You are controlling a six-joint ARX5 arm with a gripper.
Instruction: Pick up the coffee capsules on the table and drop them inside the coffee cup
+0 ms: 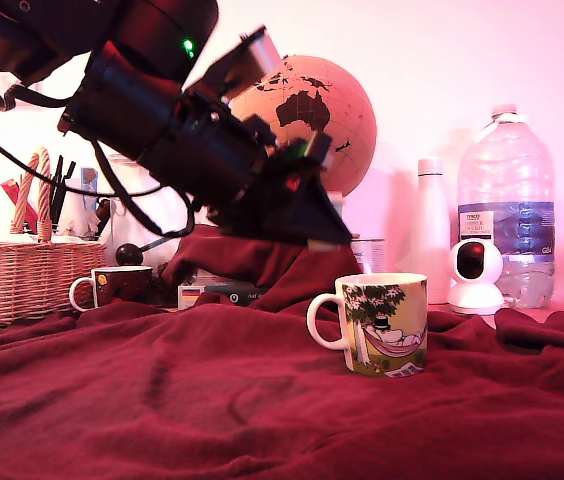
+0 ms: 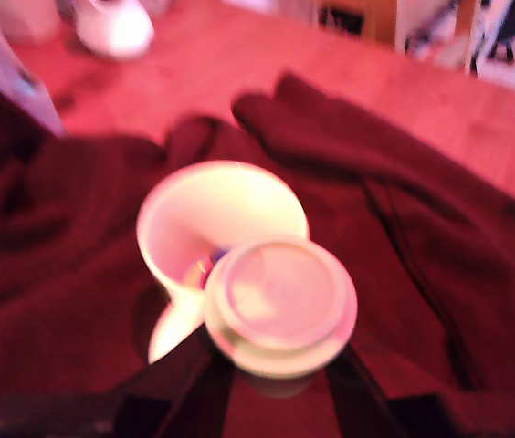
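The cream coffee cup (image 1: pixel 382 322) with the hammock cartoon stands upright on the table's dark red blanket (image 1: pixel 192 400), its handle to the exterior view's left. My gripper (image 1: pixel 334 236) hangs just above and to the left of its rim there. In the wrist view my gripper (image 2: pixel 276 370) is shut on a pale beige coffee capsule (image 2: pixel 280 306), flat lid facing the camera, over the near edge of the cup's mouth (image 2: pixel 212 214). A small dark blue speck (image 2: pixel 218 255) shows inside the cup, too blurred to identify.
A dark maroon mug (image 1: pixel 112 287) and a wicker basket (image 1: pixel 17 275) stand at the exterior view's back left. Behind the cup are a globe (image 1: pixel 312 115), a white bottle (image 1: pixel 430 230), a small white camera (image 1: pixel 475 275) and a large water bottle (image 1: pixel 507 205).
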